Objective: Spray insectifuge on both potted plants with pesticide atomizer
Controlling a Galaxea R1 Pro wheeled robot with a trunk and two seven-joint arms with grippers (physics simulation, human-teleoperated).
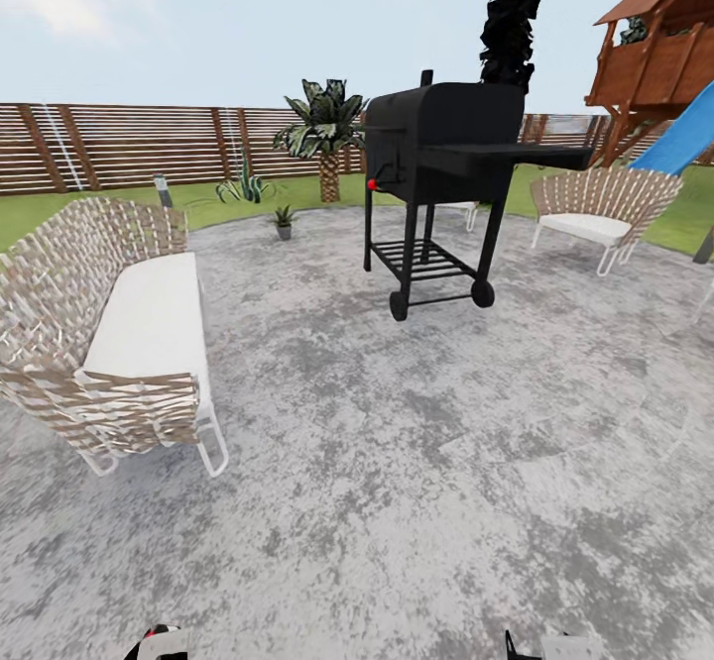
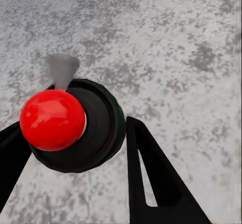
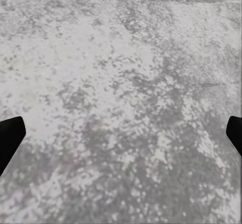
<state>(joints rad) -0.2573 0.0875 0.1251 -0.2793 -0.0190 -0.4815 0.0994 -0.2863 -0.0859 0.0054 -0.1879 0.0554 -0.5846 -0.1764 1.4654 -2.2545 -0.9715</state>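
The pesticide atomizer [image 2: 96, 128] is seen from above in the left wrist view: a dark round body with a shiny red top. My left gripper [image 2: 73, 135] is shut on it, one black finger [image 2: 151, 178] on each side, above the grey patio. A tip of that gripper shows at the bottom edge of the head view [image 1: 157, 644]. My right gripper [image 3: 121, 133] is open over bare paving, with nothing between its fingers. One potted plant [image 1: 285, 220] stands far off at the patio's back edge. The second potted plant is out of view.
A woven sofa [image 1: 129, 333] stands at the left. A black wheeled grill [image 1: 441, 174] is ahead and a woven chair [image 1: 600, 209] at the right. Behind are the lawn, a palm [image 1: 325, 130], a bollard lamp [image 1: 162, 190], the brown fence [image 1: 129, 145] and a wooden play tower [image 1: 659, 55].
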